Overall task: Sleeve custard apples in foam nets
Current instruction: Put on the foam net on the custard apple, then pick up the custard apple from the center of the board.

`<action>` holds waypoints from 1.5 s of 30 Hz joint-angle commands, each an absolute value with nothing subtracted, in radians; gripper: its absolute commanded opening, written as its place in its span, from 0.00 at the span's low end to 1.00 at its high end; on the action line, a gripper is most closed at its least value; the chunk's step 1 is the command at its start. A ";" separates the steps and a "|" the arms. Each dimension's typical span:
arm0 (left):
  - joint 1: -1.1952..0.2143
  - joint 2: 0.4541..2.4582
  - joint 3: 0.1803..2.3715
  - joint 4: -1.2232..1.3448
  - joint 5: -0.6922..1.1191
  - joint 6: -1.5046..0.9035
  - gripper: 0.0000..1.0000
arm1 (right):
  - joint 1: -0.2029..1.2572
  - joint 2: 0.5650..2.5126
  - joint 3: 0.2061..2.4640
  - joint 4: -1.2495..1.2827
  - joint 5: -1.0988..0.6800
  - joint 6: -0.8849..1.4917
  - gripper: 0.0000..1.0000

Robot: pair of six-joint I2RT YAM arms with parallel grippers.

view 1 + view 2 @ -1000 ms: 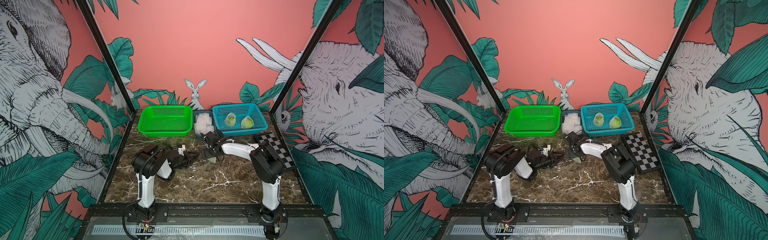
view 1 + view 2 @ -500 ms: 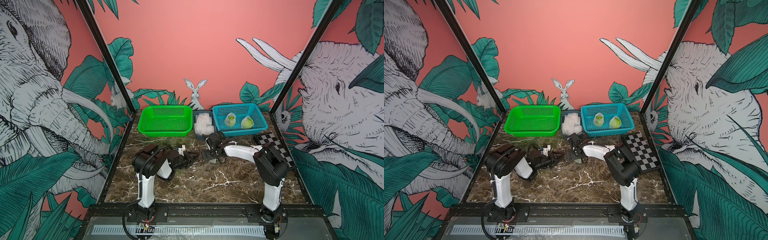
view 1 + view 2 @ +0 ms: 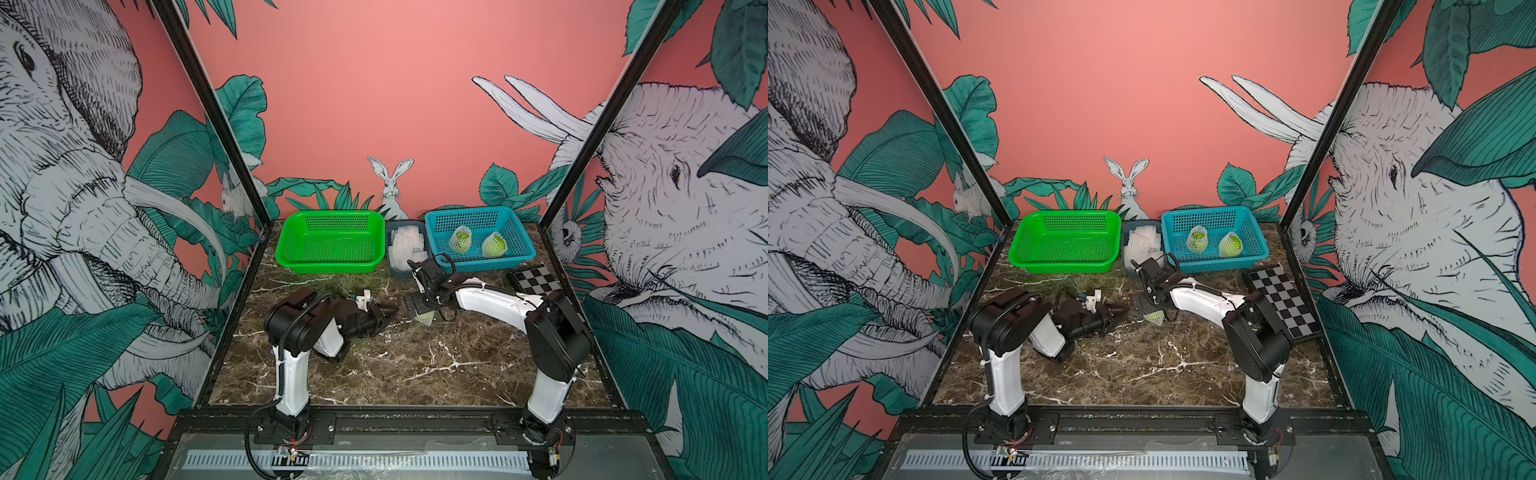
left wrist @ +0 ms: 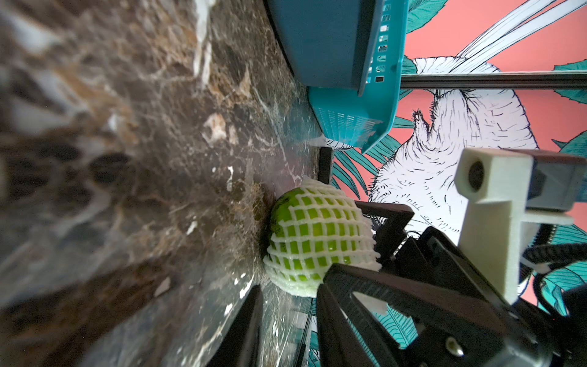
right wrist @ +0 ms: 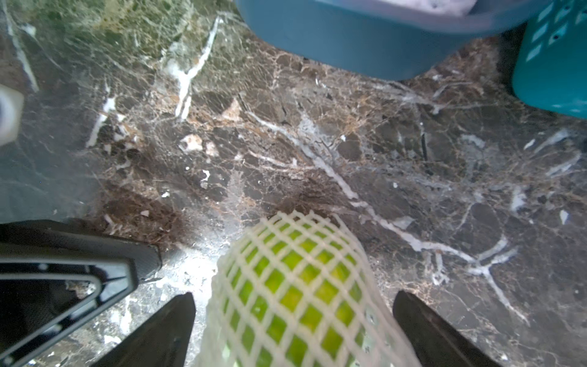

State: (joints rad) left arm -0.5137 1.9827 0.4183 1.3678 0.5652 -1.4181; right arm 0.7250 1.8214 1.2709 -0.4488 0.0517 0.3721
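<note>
Right gripper (image 5: pixel 293 300): jaws spread wide, straddling the wrapped fruit from above, with a sliver of gap on each side. No grip.
Middle custard apple (image 3: pixel 424 319): sitting on the marble table (image 3: pixel 415 374), mid-scene, just on the near side of the tub.
Its foam net (image 4: pixel 333 203): white mesh stretched over most of the green skin, frilly open end up by the right fingers (image 4: pixel 390 216).
Left gripper (image 3: pixel 390 316): low, just left of that fruit, pointing at it. Jaws narrowly parted and holding nothing.
Blue basket (image 3: pixel 478 212): far right, with two sleeved custard apples (image 3: pixel 460 241) side by side.
Spare foam nets (image 3: pixel 407 245): heaped in the grey-blue tub (image 3: pixel 401 272) between the baskets.
Green basket (image 3: pixel 330 214): far left.
Checkerboard (image 3: pixel 536 280): flat at the right edge.
</note>
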 commanded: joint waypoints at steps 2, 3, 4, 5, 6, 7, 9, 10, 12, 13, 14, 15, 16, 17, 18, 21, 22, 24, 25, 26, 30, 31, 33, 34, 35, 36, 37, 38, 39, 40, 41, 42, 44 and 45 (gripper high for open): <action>-0.514 1.987 0.428 1.402 0.580 -1.431 0.31 | 0.725 1.798 1.280 -0.482 0.039 0.365 0.99; -0.514 1.988 0.428 1.402 0.580 -1.432 0.31 | 0.725 1.800 1.275 -0.478 0.038 0.365 0.98; -0.514 1.989 0.428 1.402 0.580 -1.432 0.31 | 0.725 1.802 1.268 -0.475 0.040 0.367 0.97; -0.514 1.988 0.428 1.402 0.580 -1.431 0.31 | 0.725 1.802 1.259 -0.470 0.041 0.368 0.97; -0.514 1.987 0.428 1.402 0.580 -1.431 0.31 | 0.725 1.801 1.251 -0.466 0.044 0.370 0.97; -0.514 1.986 0.427 1.403 0.580 -1.430 0.31 | 0.725 1.799 1.244 -0.459 0.045 0.368 0.97; -0.514 1.986 0.425 1.404 0.580 -1.430 0.31 | 0.724 1.792 1.219 -0.435 0.046 0.368 0.97; -0.514 1.986 0.425 1.403 0.580 -1.431 0.31 | 0.725 1.790 1.208 -0.425 0.052 0.368 0.96; -0.514 1.988 0.428 1.403 0.580 -1.433 0.31 | 0.724 1.804 1.207 -0.423 0.051 0.364 0.94; -0.514 1.988 0.429 1.402 0.580 -1.433 0.31 | 0.725 1.811 1.208 -0.425 0.049 0.364 0.94; -0.514 1.987 0.431 1.402 0.580 -1.432 0.31 | 0.725 1.814 1.207 -0.422 0.046 0.363 0.92; -0.514 1.987 0.430 1.403 0.580 -1.433 0.31 | 0.724 1.815 1.204 -0.414 0.046 0.363 0.91; -0.514 1.987 0.430 1.403 0.580 -1.433 0.31 | 0.725 1.817 1.202 -0.409 0.048 0.364 0.91; -0.514 1.987 0.430 1.403 0.580 -1.433 0.31 | 0.725 1.818 1.202 -0.408 0.051 0.364 0.90; -0.514 1.988 0.430 1.403 0.580 -1.433 0.31 | 0.724 1.819 1.201 -0.404 0.052 0.362 0.90; -0.514 1.988 0.425 1.403 0.580 -1.432 0.31 | 0.726 1.837 1.205 -0.402 0.046 0.357 0.89; -0.514 1.988 0.426 1.403 0.580 -1.433 0.31 | 0.724 1.842 1.207 -0.402 0.045 0.356 0.89; -0.514 1.987 0.426 1.402 0.580 -1.433 0.31 | 0.725 1.845 1.206 -0.402 0.048 0.356 0.90; -0.514 1.987 0.426 1.402 0.580 -1.433 0.31 | 0.725 1.843 1.203 -0.401 0.049 0.357 0.91; -0.514 1.988 0.425 1.402 0.580 -1.433 0.31 | 0.725 1.843 1.204 -0.401 0.052 0.360 0.92; -0.514 1.988 0.426 1.403 0.580 -1.431 0.31 | 0.725 1.822 1.219 -0.426 0.074 0.358 0.98; -0.514 1.987 0.426 1.402 0.580 -1.431 0.31 | 0.725 1.814 1.224 -0.435 0.080 0.356 0.98; -0.514 1.987 0.425 1.402 0.580 -1.432 0.31 | 0.724 1.800 1.240 -0.460 0.096 0.350 0.99; -0.514 1.987 0.425 1.402 0.581 -1.432 0.31 | 0.724 1.798 1.248 -0.472 0.101 0.346 0.99; -0.514 1.985 0.424 1.403 0.580 -1.431 0.31 | 0.724 1.796 1.259 -0.487 0.103 0.340 0.99; -0.514 1.985 0.423 1.402 0.579 -1.430 0.31 | 0.725 1.798 1.266 -0.499 0.106 0.337 0.99; -0.514 1.984 0.423 1.403 0.578 -1.430 0.31 | 0.726 1.798 1.271 -0.506 0.111 0.334 0.99; -0.514 1.983 0.422 1.403 0.578 -1.430 0.31 | 0.729 1.799 1.275 -0.511 0.116 0.329 0.99; -0.514 1.982 0.422 1.402 0.577 -1.430 0.31 | 0.731 1.799 1.278 -0.515 0.122 0.325 0.99; -0.514 1.980 0.420 1.402 0.577 -1.429 0.31 | 0.732 1.804 1.284 -0.522 0.125 0.320 0.99; -0.514 1.980 0.420 1.402 0.577 -1.430 0.31 | 0.734 1.810 1.290 -0.529 0.124 0.316 0.99; -0.514 1.981 0.419 1.402 0.577 -1.430 0.31 | 0.736 1.816 1.297 -0.534 0.124 0.312 0.99; -0.514 1.980 0.419 1.403 0.576 -1.430 0.31 | 0.738 1.830 1.305 -0.540 0.116 0.309 0.99; -0.514 1.980 0.417 1.402 0.575 -1.430 0.31 | 0.738 1.835 1.305 -0.541 0.112 0.309 0.99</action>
State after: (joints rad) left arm -0.5137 1.9839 0.4221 1.3682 0.5671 -1.4193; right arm 0.7277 1.8317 1.2835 -0.5056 0.0978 0.3252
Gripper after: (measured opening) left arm 0.310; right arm 0.993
